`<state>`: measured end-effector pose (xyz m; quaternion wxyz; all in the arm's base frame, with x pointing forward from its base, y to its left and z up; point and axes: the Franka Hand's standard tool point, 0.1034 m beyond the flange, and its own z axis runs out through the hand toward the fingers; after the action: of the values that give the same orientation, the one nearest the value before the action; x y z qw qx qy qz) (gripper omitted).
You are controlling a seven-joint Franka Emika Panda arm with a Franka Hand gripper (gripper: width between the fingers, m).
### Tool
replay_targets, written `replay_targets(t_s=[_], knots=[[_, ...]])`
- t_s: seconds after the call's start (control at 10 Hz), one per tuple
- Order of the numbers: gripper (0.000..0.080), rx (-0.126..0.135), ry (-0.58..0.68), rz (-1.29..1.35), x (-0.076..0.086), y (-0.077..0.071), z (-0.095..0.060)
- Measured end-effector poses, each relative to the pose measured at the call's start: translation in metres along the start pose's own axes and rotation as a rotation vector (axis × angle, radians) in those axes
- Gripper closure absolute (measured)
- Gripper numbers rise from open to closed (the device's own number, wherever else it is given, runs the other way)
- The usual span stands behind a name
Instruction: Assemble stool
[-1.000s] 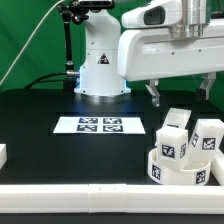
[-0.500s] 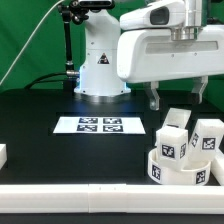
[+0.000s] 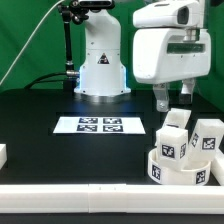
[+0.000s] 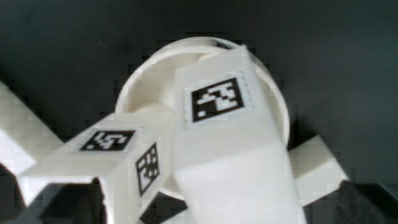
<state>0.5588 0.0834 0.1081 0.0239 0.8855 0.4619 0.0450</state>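
Observation:
The stool's white round seat point(image 3: 178, 167) stands at the exterior view's right, near the front edge, with a marker tag on its side. Three white blocky legs point(image 3: 174, 133) point(image 3: 209, 136) with tags stand leaning inside it. My gripper point(image 3: 172, 100) hangs just above and behind the legs, open, with nothing between its fingers. In the wrist view the seat point(image 4: 178, 70) shows close up with a tag, and a tagged leg point(image 4: 134, 150) lies in front of it. My own fingertips show dark at its bottom corners.
The marker board point(image 3: 100, 125) lies flat on the black table in the middle. The arm's white base point(image 3: 100, 72) stands behind it. A small white part point(image 3: 3, 155) sits at the left edge. A white rim point(image 3: 90, 192) runs along the table's front.
The arm's hand has turned almost on the spot, and the gripper still hangs over the legs. Seat and legs have not moved. The jaws stay open.

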Motion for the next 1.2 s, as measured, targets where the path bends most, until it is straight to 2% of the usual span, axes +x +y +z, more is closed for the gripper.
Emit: replay_targets(t_s=[0.4, 0.6, 0.7, 0.8, 0.9, 1.0, 1.2], knots=[[0.015, -0.003, -0.034, -0.333, -0.006, 0.0, 0.009], [0.015, -0.001, -0.042, -0.363, -0.009, -0.001, 0.012], [0.0288, 0.002, -0.046, -0.354, -0.01, -0.002, 0.014], [0.0288, 0.003, -0.047, -0.352, -0.01, -0.002, 0.015], [0.0428, 0.005, -0.048, -0.351, -0.01, -0.002, 0.016], [0.0465, 0.005, -0.049, -0.35, -0.011, -0.002, 0.017], [0.0465, 0.005, -0.049, -0.332, -0.012, -0.001, 0.017]])
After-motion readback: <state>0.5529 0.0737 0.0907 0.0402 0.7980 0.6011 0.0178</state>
